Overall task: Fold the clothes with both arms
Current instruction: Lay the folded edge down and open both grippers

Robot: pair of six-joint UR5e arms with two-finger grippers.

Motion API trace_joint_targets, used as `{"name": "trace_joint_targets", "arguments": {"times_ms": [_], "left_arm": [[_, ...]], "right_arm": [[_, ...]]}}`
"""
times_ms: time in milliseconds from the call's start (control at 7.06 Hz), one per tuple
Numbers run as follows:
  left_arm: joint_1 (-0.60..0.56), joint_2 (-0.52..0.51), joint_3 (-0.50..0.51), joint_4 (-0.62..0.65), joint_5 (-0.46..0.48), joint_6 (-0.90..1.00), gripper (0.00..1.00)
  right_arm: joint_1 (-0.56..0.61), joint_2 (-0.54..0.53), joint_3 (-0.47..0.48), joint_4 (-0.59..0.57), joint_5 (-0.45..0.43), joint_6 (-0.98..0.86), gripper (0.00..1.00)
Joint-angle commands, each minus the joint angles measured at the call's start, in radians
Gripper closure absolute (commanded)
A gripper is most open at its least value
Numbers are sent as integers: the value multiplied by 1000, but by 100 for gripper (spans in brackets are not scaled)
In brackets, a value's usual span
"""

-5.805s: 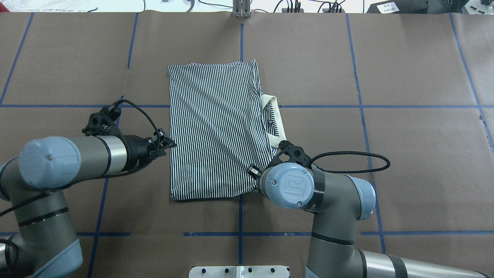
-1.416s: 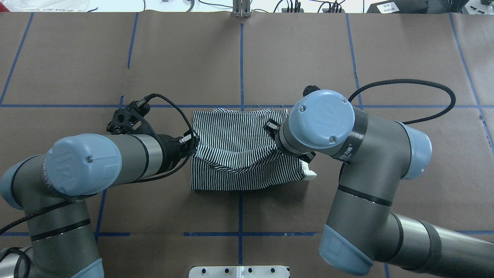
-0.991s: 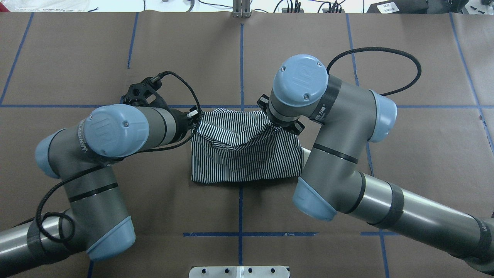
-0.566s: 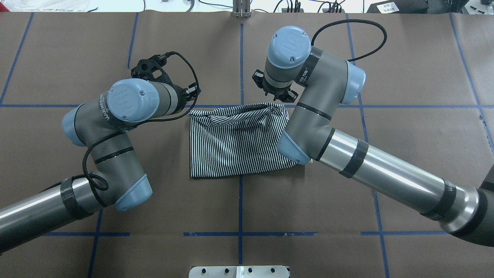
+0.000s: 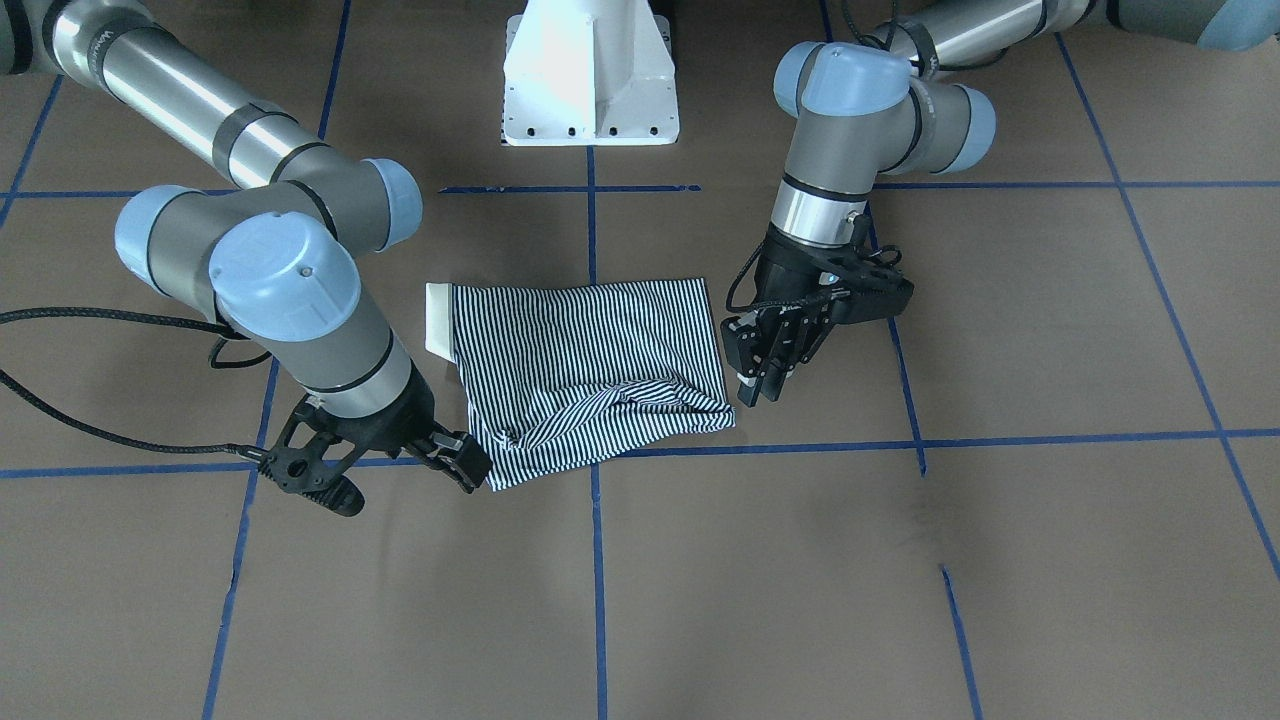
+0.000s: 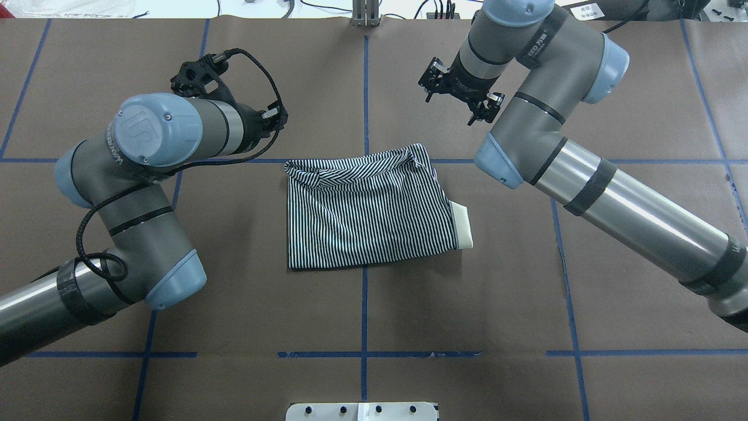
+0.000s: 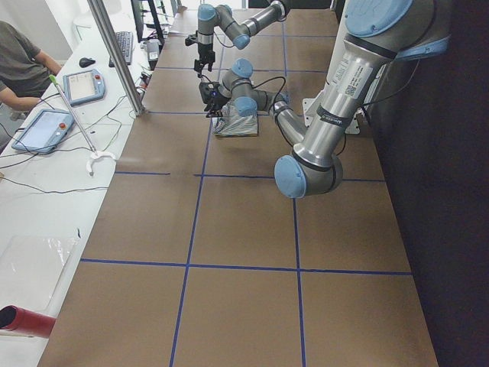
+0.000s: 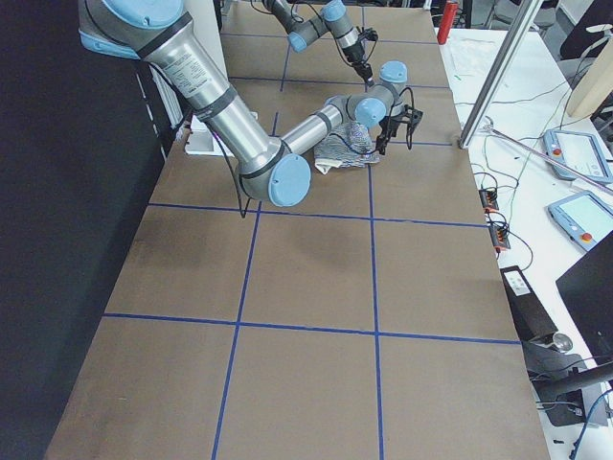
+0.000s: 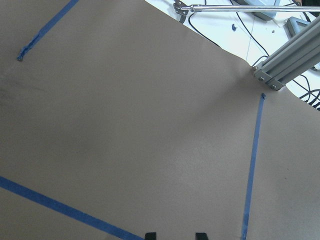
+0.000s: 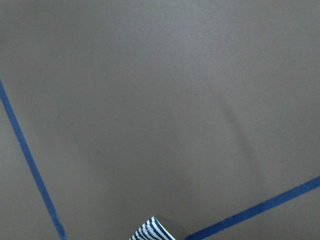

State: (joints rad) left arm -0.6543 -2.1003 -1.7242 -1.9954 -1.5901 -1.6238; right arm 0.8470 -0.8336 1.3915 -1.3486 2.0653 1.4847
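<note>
The striped polo shirt lies folded into a rough square on the brown table, with its cream collar sticking out at the right edge. It also shows in the front view. My left gripper hovers beyond the shirt's far left corner, open and empty. Its fingertips show with a gap over bare table. My right gripper hangs open just off the shirt's far right corner. A striped tip shows at the bottom of the right wrist view. In the overhead view the right gripper's fingers are visible.
The white pedestal base stands at the robot's side of the table. Blue tape lines cross the brown paper. An aluminium post stands at the far edge. A seated operator and tablets are beyond it.
Both grippers carried a shirt edge away from the robot to the far side and let it go. Since then both have moved farther away from the shirt, which lies still.
</note>
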Motion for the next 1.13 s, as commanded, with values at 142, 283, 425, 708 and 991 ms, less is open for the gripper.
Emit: {"name": "trace_joint_targets", "arguments": {"times_ms": [142,283,425,708,991], "left_arm": [[105,-155,195,17,-91,168,100],[107,-218,289,15,-120,277,100],[107,-228,313,17,-146,391,100],[108,-327,427,18,-188,445,100],[70,-325,461,1,-185,513,100]], "right_arm": [[18,-146,165,2,-4,-67,0],[24,-159,179,2,-4,-69,0],[24,-163,181,2,-4,-69,0],[26,-171,201,2,-2,-69,0],[23,-183,201,5,-5,-67,0]]}}
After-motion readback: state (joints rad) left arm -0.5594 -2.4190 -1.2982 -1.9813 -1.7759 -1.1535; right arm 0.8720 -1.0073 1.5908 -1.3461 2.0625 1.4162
